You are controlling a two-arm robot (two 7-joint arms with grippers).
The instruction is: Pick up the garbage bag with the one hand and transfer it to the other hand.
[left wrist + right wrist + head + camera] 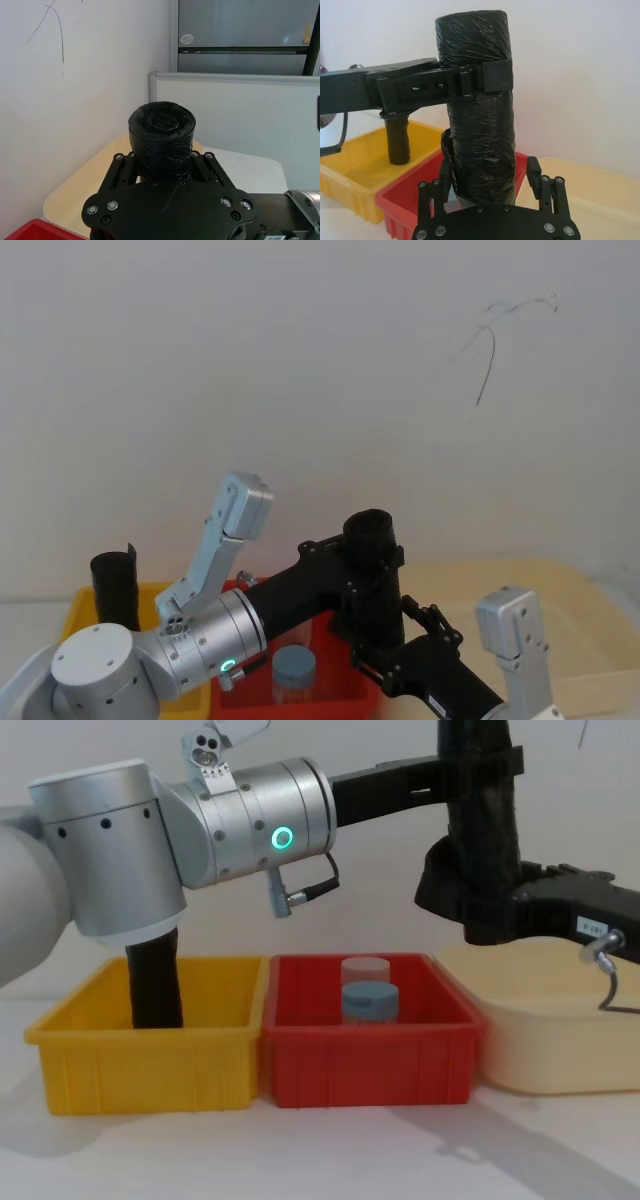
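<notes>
- Garbage bag [480, 115]: a tall black roll of thin film, held upright in the air above the red bin [370, 1070] and clear of everything below.
- Handling, as we judge it: light. The wound body looks firm enough to take a squeeze, but the film is glossy and wrinkled, so it is likely slick under the pads.
- The lower end flares out loose and soft. A grip there may crush or slide rather than hold.
- Best hold, in our view: on the tight cylinder, across its width, just above the flare and well below the other grip.
- Left gripper [480, 80]: pressed together on the roll's upper part, with a short length of roll standing above the fingers. The arm reaches forward and across from the left, roughly level, green ring lit.
- Right gripper [490, 915]: comes in from the right, lower down, at the roll's flared end. Its jaws are spread astride it. In the right wrist view the loose film touches one side and a gap shows on the other. We judge it not yet clamped.
- Yellow bin [140, 1065], on the left: holds a slimmer black roll [155, 985], upright and untouched.
</notes>
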